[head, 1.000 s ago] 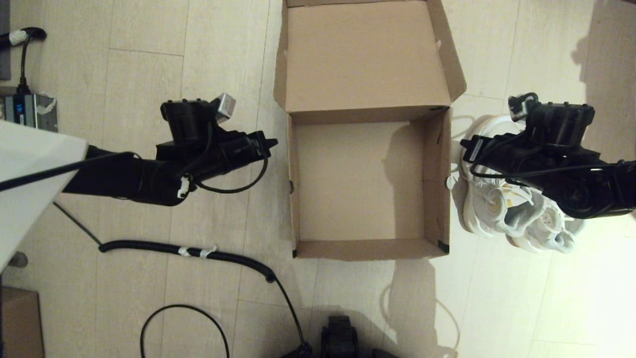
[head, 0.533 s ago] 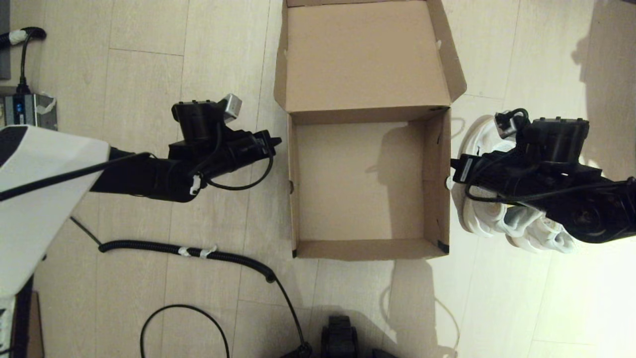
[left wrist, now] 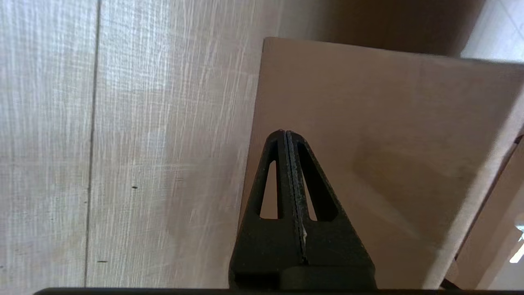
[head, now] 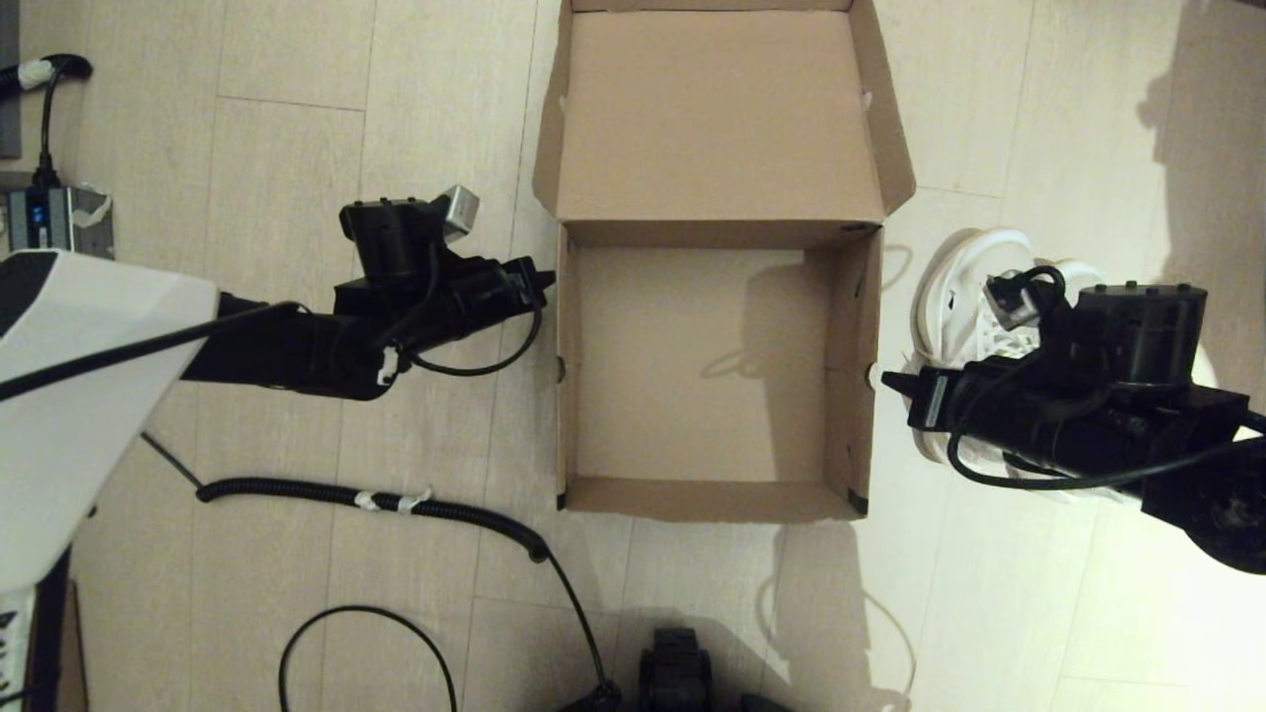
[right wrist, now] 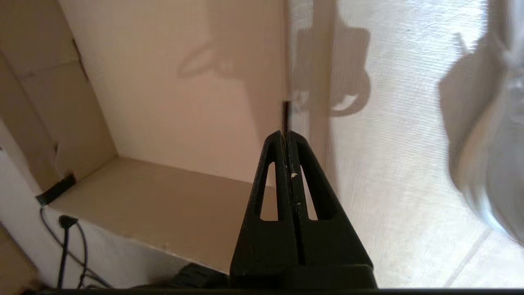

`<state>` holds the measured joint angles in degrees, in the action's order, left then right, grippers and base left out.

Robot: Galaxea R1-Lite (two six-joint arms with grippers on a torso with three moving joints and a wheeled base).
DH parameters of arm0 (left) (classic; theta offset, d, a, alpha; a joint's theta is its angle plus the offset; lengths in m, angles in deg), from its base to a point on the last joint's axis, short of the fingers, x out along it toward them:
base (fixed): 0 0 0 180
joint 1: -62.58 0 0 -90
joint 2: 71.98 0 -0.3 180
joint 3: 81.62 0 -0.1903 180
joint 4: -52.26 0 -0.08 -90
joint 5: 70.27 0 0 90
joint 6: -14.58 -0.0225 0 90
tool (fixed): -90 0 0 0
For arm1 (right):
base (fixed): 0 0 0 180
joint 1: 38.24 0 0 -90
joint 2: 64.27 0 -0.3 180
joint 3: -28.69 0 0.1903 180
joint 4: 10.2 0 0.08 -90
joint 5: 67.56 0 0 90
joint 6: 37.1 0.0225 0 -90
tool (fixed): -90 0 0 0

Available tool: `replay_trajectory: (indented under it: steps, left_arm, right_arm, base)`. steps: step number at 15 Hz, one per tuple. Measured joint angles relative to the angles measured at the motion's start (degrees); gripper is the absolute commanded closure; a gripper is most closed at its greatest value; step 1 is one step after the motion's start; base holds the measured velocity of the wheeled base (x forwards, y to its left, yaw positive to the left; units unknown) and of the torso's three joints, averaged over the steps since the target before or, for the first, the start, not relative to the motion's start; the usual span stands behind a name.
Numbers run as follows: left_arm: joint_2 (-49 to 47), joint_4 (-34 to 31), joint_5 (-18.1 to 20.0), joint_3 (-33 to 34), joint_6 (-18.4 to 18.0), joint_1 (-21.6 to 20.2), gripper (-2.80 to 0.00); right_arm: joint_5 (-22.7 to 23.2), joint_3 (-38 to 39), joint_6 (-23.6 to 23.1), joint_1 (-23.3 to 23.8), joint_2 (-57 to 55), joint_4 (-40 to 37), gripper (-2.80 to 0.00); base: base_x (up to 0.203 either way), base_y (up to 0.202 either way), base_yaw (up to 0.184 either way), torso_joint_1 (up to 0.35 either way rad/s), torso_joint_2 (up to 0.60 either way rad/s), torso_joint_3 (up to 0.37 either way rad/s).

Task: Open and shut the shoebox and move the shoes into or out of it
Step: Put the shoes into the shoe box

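Note:
The brown shoebox [head: 853, 366] stands open and empty on the floor, its lid [head: 717, 109] folded flat away from me. My left gripper [head: 546, 281] is shut and empty, its tip against the box's left outer wall [left wrist: 389, 123]. The right gripper [head: 885, 382] is likewise shut on nothing, its tip [right wrist: 285, 132] at the top edge of the box's right wall, with the inside of the box [right wrist: 163, 196] beyond it. The white shoes [head: 954, 287] lie on the floor right of the box, mostly hidden under my right arm; one shows blurred [right wrist: 491, 155] in the right wrist view.
A coiled black cable [head: 396, 502] runs across the floor in front of the box's left side, and a thin cable loop [head: 366, 643] lies nearer me. A power strip [head: 54, 220] sits at the far left. My base [head: 678, 672] shows at the bottom.
The right gripper has swung off the shoes, nearer and leftward, to the box's right wall. The box has slid slightly left. The left gripper has barely moved.

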<state>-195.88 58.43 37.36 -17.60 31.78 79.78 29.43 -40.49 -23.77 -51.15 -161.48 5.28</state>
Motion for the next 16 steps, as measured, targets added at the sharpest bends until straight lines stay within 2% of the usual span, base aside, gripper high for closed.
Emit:
replay_trajectory:
  steps: [2, 7, 9, 11, 13, 14, 16]
  left_arm:
    - [-0.11, 0.01, 0.16, -0.27, 0.00, -0.01, 0.00]
    - [-0.17, 0.15, 0.30, -0.77, -0.06, 0.07, 0.00]
    - [-0.22, -0.19, 0.31, -4.08, -0.15, -1.25, 0.00]
    - [-0.95, -1.49, 0.37, -9.43, -0.18, -2.23, 0.00]
    - [-1.85, -2.54, 0.37, -13.10, -0.20, -2.93, 0.00]
    - [-1.99, -2.54, 0.34, -13.39, -0.20, -3.04, 0.00]
    - [-1.21, -2.17, 0.17, -11.21, -0.20, -3.01, 0.00]
  right_arm:
    - [0.02, -0.77, -0.59, 2.10, 0.96, 0.21, 0.00]
    - [2.72, -11.06, -0.63, 8.00, -0.94, -0.26, 0.00]
    - [5.31, -18.20, 0.39, 9.99, -4.21, -1.74, 0.00]
    - [9.24, -25.14, 4.13, 12.11, -7.55, -4.10, 0.00]
    - [10.97, -27.15, 5.78, 13.72, -8.71, -7.48, 0.00]
    - [10.81, -26.72, 4.84, 14.41, -8.28, -8.98, 0.00]
    - [8.27, -24.60, 0.00, 15.91, -5.32, -13.31, 0.00]
  base:
    - [0.000, 0.000, 0.000, 0.000, 0.00, 0.000]
    - [0.000, 0.000, 0.000, 0.000, 0.00, 0.000]
    - [0.000, 0.000, 0.000, 0.000, 0.00, 0.000]
    - [0.000, 0.000, 0.000, 0.000, 0.00, 0.000]
    - [0.000, 0.000, 0.000, 0.000, 0.00, 0.000]
    - [0.000, 0.000, 0.000, 0.000, 0.00, 0.000]
    - [0.000, 0.000, 0.000, 0.000, 0.00, 0.000]
